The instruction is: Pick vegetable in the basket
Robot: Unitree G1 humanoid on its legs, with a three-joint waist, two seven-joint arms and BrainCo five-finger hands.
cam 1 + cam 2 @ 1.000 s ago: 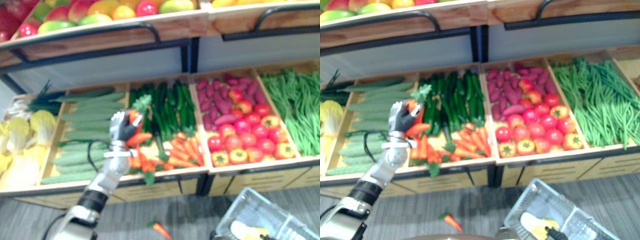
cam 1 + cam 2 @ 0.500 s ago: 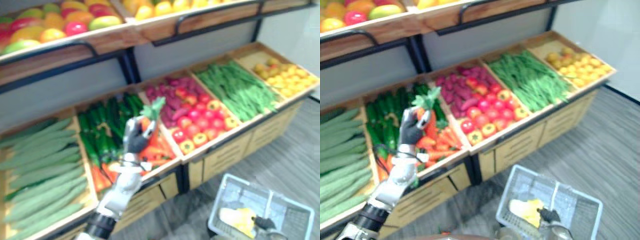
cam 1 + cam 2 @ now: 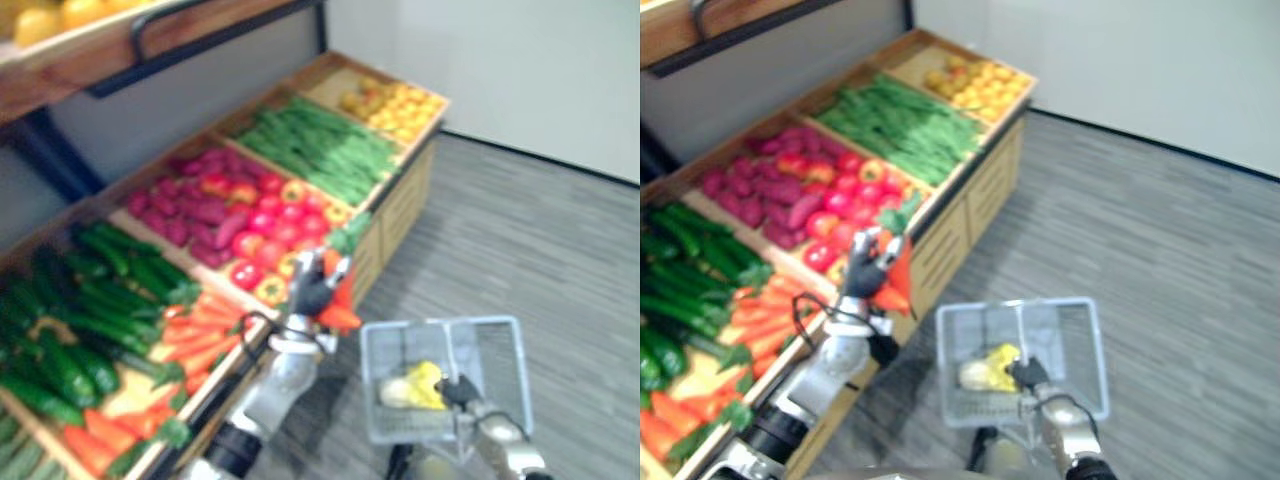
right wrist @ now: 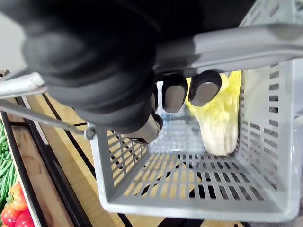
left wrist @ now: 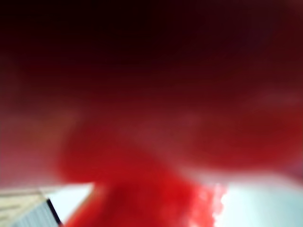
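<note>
Left hand (image 3: 312,290): fingers curled round carrot (image 3: 338,316). Leafy top stands above fingers, orange root pokes out toward basket (image 3: 440,326). Carrot raised, just left of basket rim, not yet over it.

My judgement: I carry it rightward past rim, lower it inside beside cabbage (image 3: 412,384), then release.

Right hand (image 4: 94,61): fingers wrapped round basket handle (image 4: 227,42). I keep basket level.

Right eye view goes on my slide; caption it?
Left hand holds a carrot beside the basket hanging from right hand.
</note>
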